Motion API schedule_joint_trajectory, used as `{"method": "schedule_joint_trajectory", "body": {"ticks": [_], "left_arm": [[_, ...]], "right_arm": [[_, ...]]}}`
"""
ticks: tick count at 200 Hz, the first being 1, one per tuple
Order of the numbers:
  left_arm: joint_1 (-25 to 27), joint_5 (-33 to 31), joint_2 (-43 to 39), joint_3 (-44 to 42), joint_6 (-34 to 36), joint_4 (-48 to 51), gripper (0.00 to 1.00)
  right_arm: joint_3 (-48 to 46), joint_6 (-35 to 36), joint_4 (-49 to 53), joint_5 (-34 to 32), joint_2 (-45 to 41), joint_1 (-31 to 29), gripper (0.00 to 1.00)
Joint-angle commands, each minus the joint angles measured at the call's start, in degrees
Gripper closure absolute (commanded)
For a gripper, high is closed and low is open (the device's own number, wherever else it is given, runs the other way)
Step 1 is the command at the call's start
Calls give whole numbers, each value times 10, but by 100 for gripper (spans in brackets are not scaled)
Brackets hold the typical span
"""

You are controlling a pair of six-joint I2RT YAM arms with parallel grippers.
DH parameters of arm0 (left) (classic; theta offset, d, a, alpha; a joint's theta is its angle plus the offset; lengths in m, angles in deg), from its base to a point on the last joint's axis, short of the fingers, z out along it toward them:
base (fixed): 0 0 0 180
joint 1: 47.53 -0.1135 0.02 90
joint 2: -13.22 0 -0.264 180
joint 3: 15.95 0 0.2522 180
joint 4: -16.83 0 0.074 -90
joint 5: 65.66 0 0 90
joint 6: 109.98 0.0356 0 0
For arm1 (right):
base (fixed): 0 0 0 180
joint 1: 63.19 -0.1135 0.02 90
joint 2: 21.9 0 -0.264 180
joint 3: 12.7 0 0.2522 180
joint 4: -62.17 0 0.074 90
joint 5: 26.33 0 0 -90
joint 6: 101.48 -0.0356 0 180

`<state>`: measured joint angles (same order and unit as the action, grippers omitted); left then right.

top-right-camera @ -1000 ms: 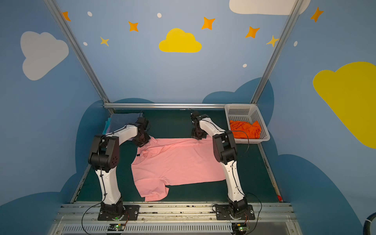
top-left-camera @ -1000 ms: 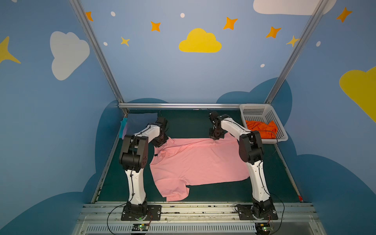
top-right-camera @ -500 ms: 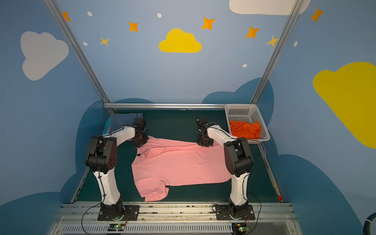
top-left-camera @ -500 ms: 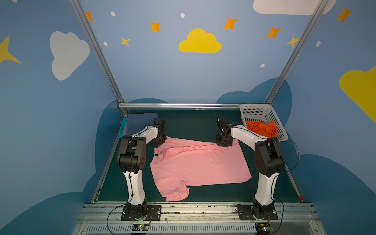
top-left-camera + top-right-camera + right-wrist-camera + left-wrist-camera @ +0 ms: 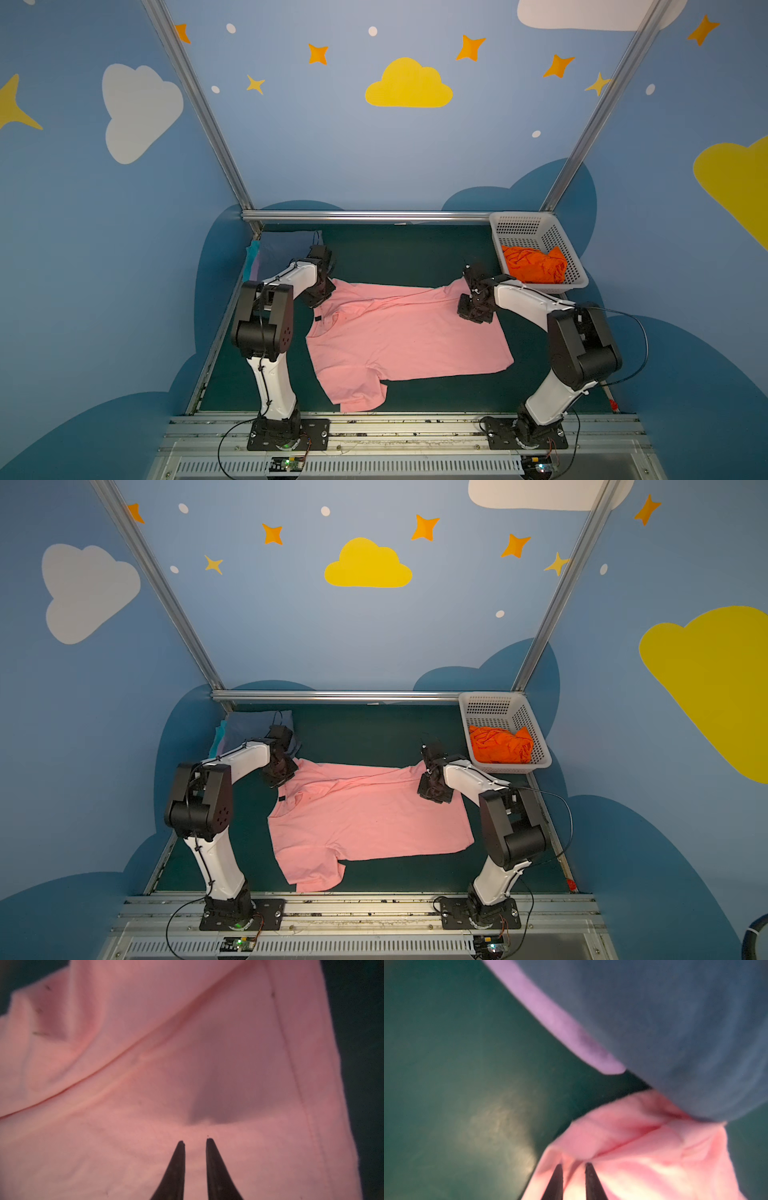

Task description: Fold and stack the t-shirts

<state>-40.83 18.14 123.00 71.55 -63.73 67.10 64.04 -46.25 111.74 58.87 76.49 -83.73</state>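
The pink t-shirt (image 5: pixel 407 340) (image 5: pixel 365 820) lies spread on the green table in both top views, collar to the left and hem to the right. My left gripper (image 5: pixel 322 297) (image 5: pixel 574 1165) is at its far left shoulder, slightly open over the pink cloth. My right gripper (image 5: pixel 473 313) (image 5: pixel 195 1140) hovers over the far right hem corner, its fingers slightly apart with nothing between them and the cloth flat below. An orange t-shirt (image 5: pixel 534 264) lies crumpled in the basket. A slate-blue t-shirt (image 5: pixel 675 1022) tops a folded stack over a lavender one (image 5: pixel 550 1016).
The white perforated basket (image 5: pixel 519 216) stands at the back right corner. The folded stack (image 5: pixel 286 249) sits at the back left, with a teal edge (image 5: pixel 251 259) showing, close behind my left gripper. A metal rail (image 5: pixel 365 215) bounds the table's far side.
My right gripper moved right and toward the front, drawing the hem corner out, then opened and let go of it. The left gripper shifted slightly toward the front and left, not holding the cloth.
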Motion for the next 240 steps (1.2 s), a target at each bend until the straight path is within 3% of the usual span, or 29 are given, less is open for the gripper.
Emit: {"method": "schedule_joint_trajectory", "body": {"ticks": [1, 36, 72, 136, 157, 167, 179, 189, 240], "left_arm": [[20, -20, -26, 34, 0, 37, 74], [46, -34, 11, 94, 8, 56, 70], [55, -29, 67, 132, 10, 59, 73], [57, -22, 122, 142, 18, 53, 76], [56, -19, 131, 137, 18, 50, 76], [56, -18, 133, 134, 18, 48, 77], [55, -17, 134, 130, 18, 47, 77], [55, -18, 133, 130, 18, 47, 77], [50, -21, 131, 128, 18, 50, 79]], "right_arm": [[88, 20, 26, -9, 34, 20, 68], [235, 32, 67, -17, 145, 33, 56], [380, 34, 117, -27, 260, 43, 53], [477, 27, 146, -31, 347, 64, 51], [488, 28, 148, -29, 363, 68, 57], [493, 27, 149, -24, 371, 69, 67], [496, 24, 150, -20, 376, 71, 89], [497, 22, 147, -19, 375, 72, 100], [537, 40, 143, -10, 323, 73, 100]]}}
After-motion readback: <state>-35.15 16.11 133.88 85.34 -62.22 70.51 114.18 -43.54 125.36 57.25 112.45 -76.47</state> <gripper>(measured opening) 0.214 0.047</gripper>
